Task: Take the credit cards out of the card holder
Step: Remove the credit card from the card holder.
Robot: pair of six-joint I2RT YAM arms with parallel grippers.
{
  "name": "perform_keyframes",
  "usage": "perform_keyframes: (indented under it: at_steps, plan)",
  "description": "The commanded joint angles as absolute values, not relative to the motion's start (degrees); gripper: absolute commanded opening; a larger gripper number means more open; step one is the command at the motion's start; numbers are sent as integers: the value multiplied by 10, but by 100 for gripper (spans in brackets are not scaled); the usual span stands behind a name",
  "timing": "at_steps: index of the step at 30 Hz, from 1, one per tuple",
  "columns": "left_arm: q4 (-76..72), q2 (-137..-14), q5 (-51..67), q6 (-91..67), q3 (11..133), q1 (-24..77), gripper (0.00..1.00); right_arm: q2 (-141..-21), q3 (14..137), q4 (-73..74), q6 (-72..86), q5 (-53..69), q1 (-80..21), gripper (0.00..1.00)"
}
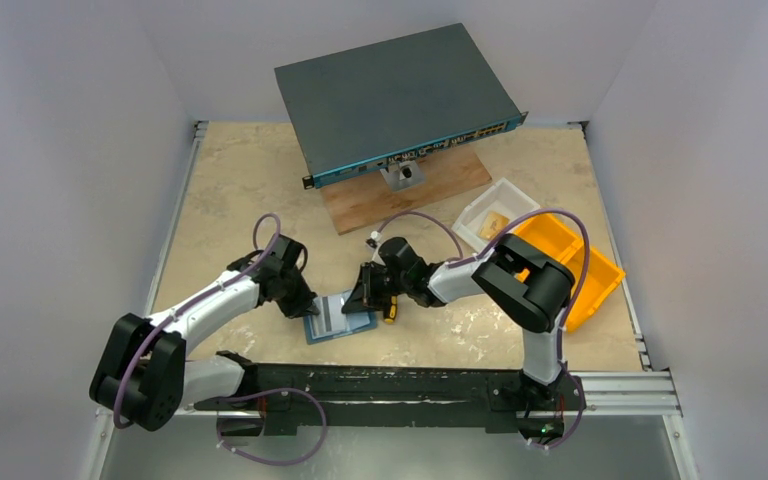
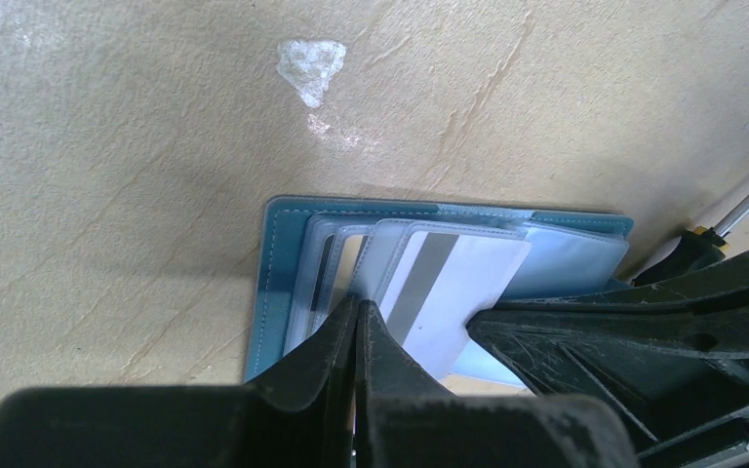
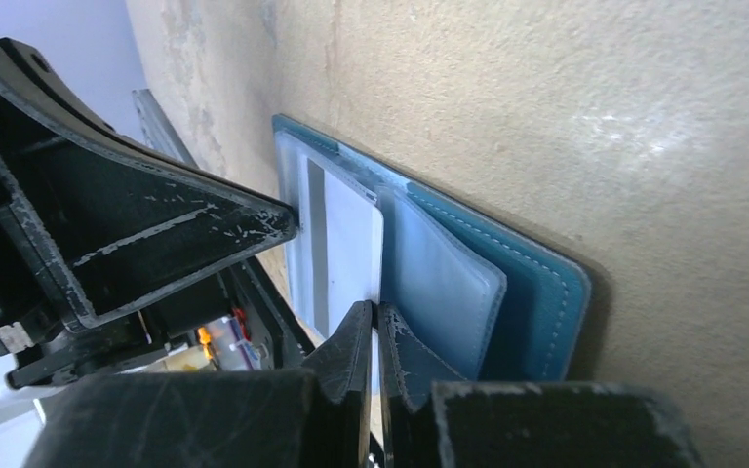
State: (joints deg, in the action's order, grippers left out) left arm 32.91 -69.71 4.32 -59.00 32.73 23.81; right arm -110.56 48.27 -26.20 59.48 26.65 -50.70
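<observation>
The teal-blue folding card holder (image 1: 340, 320) lies open and flat on the beige stone-patterned table (image 1: 230, 200), its paler blue slotted inside facing up.

The left gripper (image 2: 356, 312) reaches the card holder from its left side. Its jaws are closed on the edge of a clear pocket. Their tips are down on the clear pockets of the card holder's left half.

A white card with a grey stripe (image 2: 458, 283) sticks partway out of a pocket, slanting across the middle of the card holder toward its right half.

The right gripper (image 3: 375, 312) comes in from the card holder's right side. Its jaws are closed to a thin seam on the edge of the white card, and the card's edge runs straight into that seam. The two grippers' tips are near each other over the card holder but not touching.

A black-and-yellow-handled screwdriver (image 1: 390, 314) lies on the table just beside the card holder's right edge, under the right arm.

Well beyond the card holder's far edge, a large dark grey-teal network switch box (image 1: 395, 100) stands over a brown wooden board (image 1: 430, 185). Off to the far right of the card holder sit a white plastic tray (image 1: 480, 212) and an orange plastic bin (image 1: 585, 275), side by side. Something yellowish lies in the tray, too small to make out.
</observation>
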Motion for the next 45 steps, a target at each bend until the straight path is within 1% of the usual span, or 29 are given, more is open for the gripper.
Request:
perform_keyframes:
  at_steps: [1, 9, 20, 26, 28, 30, 35, 38, 45]
  plan:
    - [369, -720, 2, -593, 314, 240, 0, -1072, 496, -179, 557, 202, -504, 0]
    - [374, -722, 2, -594, 317, 240, 0, -1054, 491, -154, 542, 183, -498, 0]
    - [379, -718, 2, -593, 319, 240, 0, -1053, 472, -189, 546, 208, -487, 0]
    - [377, -718, 2, -592, 320, 240, 0, -1077, 470, -247, 561, 256, -487, 24]
    - [377, -718, 2, -592, 321, 240, 0, -1083, 471, -258, 565, 262, -487, 29]
    - [377, -719, 2, -591, 321, 240, 0, -1091, 474, -263, 567, 269, -487, 31]
    - [373, -720, 2, -591, 321, 240, 0, -1111, 483, -274, 571, 286, -489, 32]
    - [371, -720, 6, -591, 321, 240, 0, -1125, 488, -286, 578, 302, -490, 26]
    - [371, -720, 7, -593, 321, 240, 0, -1130, 489, -292, 580, 313, -490, 17]
